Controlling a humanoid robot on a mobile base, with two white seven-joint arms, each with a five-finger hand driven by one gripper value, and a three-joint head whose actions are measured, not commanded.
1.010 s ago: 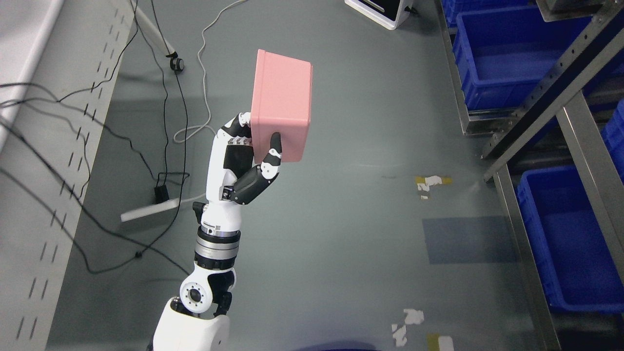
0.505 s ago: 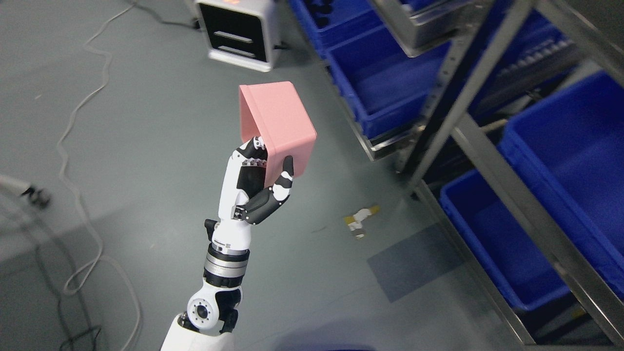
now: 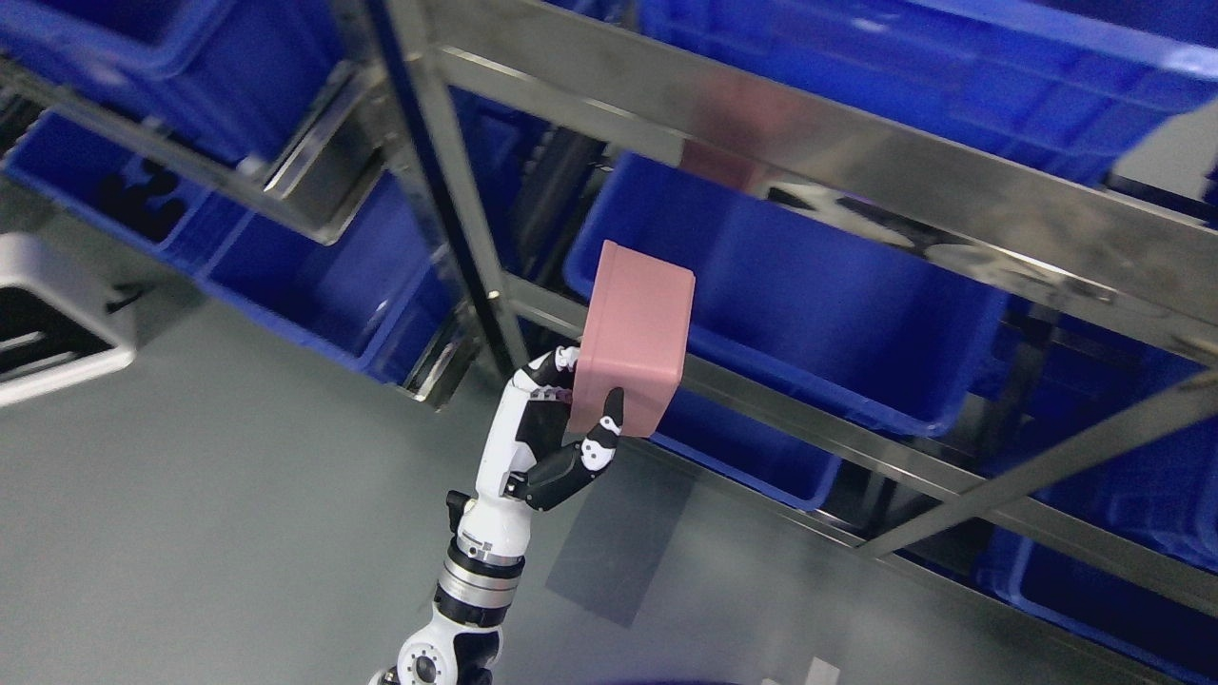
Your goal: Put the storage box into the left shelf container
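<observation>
Gripping one pink box [image 3: 636, 335], the left hand [image 3: 552, 438] rises from the bottom edge left of the middle, the only robot hand in view. Its thumb [image 3: 599, 442] presses on the near face of the box at the lower edge, and the other fingers [image 3: 557, 366] curl round the left side, so the box is pinched between them and sits above and slightly right of the palm. The box is a plain salmon-pink plastic tub with rounded corners and a thin raised rim along its top left edge; it is tilted, top leaning right, and its opening cannot be seen from here.

One metal shelf [image 3: 837, 162] fills the upper and right part of the view, its steel rails running on a slant. At least five blue bins sit in it, somewhat blurred. The box is held in the air in front of the large middle bin [image 3: 809, 314], overlapping that bin's left end and near rail, not inside it. Another bin [image 3: 314, 276] lies to the left past an upright post. One white device [image 3: 48, 333] stands on the grey floor [image 3: 238, 533] at the left edge.
</observation>
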